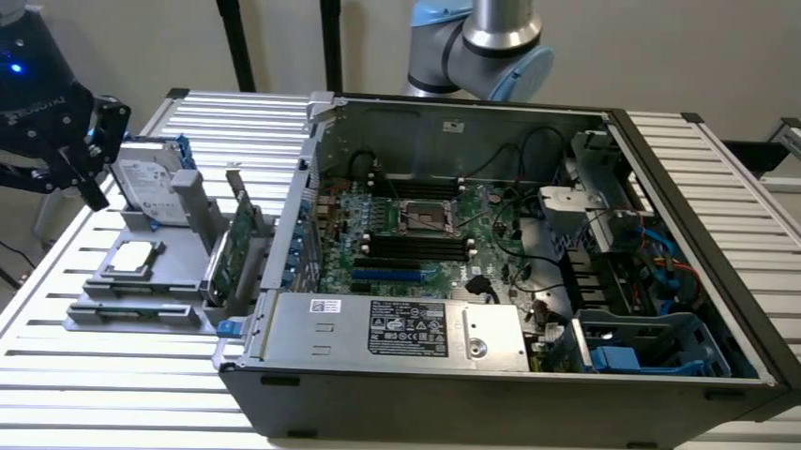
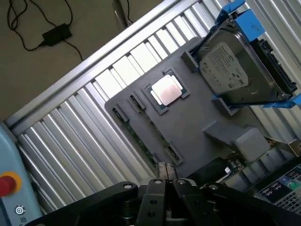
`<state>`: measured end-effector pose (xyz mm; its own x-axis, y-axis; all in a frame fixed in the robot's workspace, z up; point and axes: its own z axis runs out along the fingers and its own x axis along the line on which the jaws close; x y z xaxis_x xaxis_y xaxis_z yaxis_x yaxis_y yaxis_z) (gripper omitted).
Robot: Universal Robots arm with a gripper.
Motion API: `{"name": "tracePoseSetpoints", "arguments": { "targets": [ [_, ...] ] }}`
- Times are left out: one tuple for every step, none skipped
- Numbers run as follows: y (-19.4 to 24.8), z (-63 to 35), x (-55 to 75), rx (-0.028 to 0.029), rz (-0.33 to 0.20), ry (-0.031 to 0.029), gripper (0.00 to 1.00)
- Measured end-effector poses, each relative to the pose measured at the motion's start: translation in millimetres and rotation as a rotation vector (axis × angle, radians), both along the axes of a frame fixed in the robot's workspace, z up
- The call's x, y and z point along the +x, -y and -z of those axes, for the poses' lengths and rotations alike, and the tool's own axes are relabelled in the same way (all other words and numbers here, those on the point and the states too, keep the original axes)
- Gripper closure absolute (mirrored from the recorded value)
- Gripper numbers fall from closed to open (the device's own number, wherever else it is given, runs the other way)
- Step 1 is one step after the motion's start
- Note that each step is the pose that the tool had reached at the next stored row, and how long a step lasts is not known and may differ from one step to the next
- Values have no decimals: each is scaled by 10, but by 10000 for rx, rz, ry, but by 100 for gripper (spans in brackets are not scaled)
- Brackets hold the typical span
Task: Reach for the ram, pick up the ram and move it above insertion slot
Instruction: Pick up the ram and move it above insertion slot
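Note:
The ram (image 1: 135, 307) is a thin green stick standing on edge along the front of a grey holder plate (image 1: 169, 272), at the exterior view's left, outside the computer case. In the wrist view the ram (image 2: 139, 140) runs between two small clips on the holder plate (image 2: 197, 122). My black gripper (image 1: 83, 178) hangs above the far end of the plate, beside the hard drive and well apart from the ram. The gripper (image 2: 164, 173) has its fingers together with nothing between them. The insertion slot (image 1: 414, 247) is one of several parallel black sockets on the motherboard inside the open case.
On the holder stand a silver hard drive (image 1: 150, 183) with blue rails, a CPU chip (image 1: 131, 261) and an upright green expansion card (image 1: 233, 251). The open case wall (image 1: 294, 234) rises between holder and motherboard. A shorter blue slot (image 1: 388, 275) lies by the black sockets. The slatted table (image 1: 113, 375) surrounds everything.

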<state>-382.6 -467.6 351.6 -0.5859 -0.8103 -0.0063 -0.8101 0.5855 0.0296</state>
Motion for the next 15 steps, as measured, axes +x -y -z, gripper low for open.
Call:
{"name": "tracePoseSetpoints", "arguments": {
  "targets": [
    [0, 2, 0, 0, -179, 24, 89],
    [0, 4, 0, 1, -364, 49, 89],
    [0, 6, 0, 0, -545, 65, 89],
    [0, 8, 0, -1, -725, 79, 89],
    [0, 11, 0, 0, -905, 91, 89],
    [0, 16, 0, 1, -1078, 99, 89],
    [0, 20, -1, 2, -1275, 102, 89],
    [0, 24, 0, 2, -1454, 103, 89],
    [0, 27, 0, 3, -1634, 104, 89],
    [0, 31, 0, 4, -1815, 104, 89],
    [0, 34, 0, 5, -1993, 104, 89],
    [0, 36, 0, 5, -2174, 104, 89],
    [0, 39, 0, 5, -2364, 103, 89],
    [0, 42, -1, 6, -2545, 103, 89],
    [0, 46, 0, 8, -2725, 103, 89]
  ]
}}
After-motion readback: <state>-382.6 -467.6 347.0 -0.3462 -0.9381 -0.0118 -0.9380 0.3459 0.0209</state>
